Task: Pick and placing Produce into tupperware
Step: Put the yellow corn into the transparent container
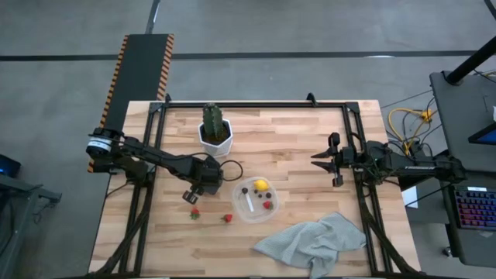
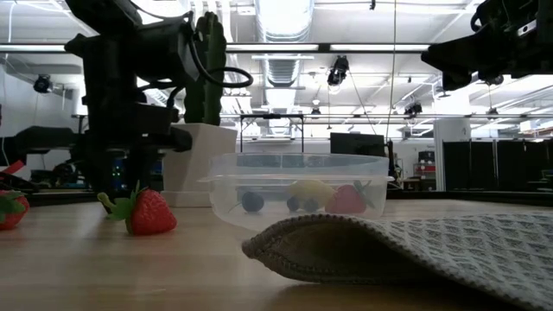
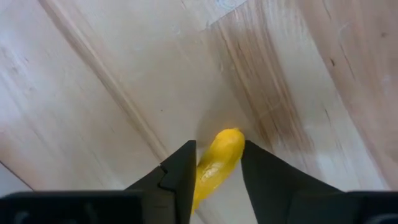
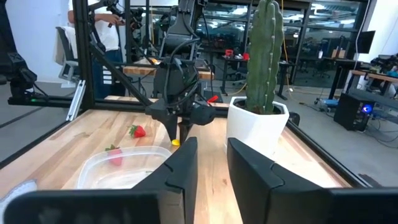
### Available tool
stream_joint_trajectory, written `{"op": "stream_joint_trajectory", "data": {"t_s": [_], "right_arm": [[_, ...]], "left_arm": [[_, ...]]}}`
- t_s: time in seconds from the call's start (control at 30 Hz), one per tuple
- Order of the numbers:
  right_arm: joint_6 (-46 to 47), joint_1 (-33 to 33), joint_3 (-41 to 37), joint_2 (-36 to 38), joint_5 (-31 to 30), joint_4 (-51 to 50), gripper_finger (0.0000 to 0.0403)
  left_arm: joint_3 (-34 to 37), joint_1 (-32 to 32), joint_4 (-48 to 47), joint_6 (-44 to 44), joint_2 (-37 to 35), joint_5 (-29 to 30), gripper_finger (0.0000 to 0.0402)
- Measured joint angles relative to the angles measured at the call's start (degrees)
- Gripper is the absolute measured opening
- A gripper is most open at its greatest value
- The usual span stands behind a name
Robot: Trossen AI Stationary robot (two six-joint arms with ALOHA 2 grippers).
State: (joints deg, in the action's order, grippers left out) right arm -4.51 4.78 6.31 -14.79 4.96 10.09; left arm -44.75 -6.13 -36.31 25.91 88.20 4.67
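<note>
- Left gripper (image 3: pixel 214 180) low over the bench (image 1: pixel 310 147), fingers (image 3: pixel 180 171) parted around a yellow piece (image 3: pixel 217 162), not clamped
- Right gripper (image 1: pixel 322 160) raised near the right edge, fingers narrowly apart, holding nothing

Light wood-plank table (image 1: pixel 294 147): tupperware (image 1: pixel 256 200), two strawberries (image 1: pixel 195 213), cactus pot (image 1: pixel 215 136), grey-green cloth (image 1: pixel 314 242), small yellow piece (image 3: pixel 217 165).

Tupperware (image 1: pixel 256 200) sits mid-table, several produce pieces inside. Two strawberries (image 1: pixel 228 218) lie on the table to its left. Potted cactus (image 1: pixel 215 129) stands far-left of it. Cloth (image 1: pixel 314 242) lies near-right. Left gripper (image 1: pixel 190 197) is just left of the tupperware.
</note>
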Motion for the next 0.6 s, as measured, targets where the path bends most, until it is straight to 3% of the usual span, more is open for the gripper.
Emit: {"op": "stream_joint_trajectory", "data": {"t_s": [0.3,0.6], "right_arm": [[0.0,0.0,0.0,0.0,0.0,0.0,0.0079],[0.0,0.0,0.0,0.0,0.0,0.0,0.0074]], "left_arm": [[0.0,0.0,0.1,0.2,0.0,0.1,0.0012],[-0.6,0.1,0.2,0.1,0.2,1.0,0.0003]]}}
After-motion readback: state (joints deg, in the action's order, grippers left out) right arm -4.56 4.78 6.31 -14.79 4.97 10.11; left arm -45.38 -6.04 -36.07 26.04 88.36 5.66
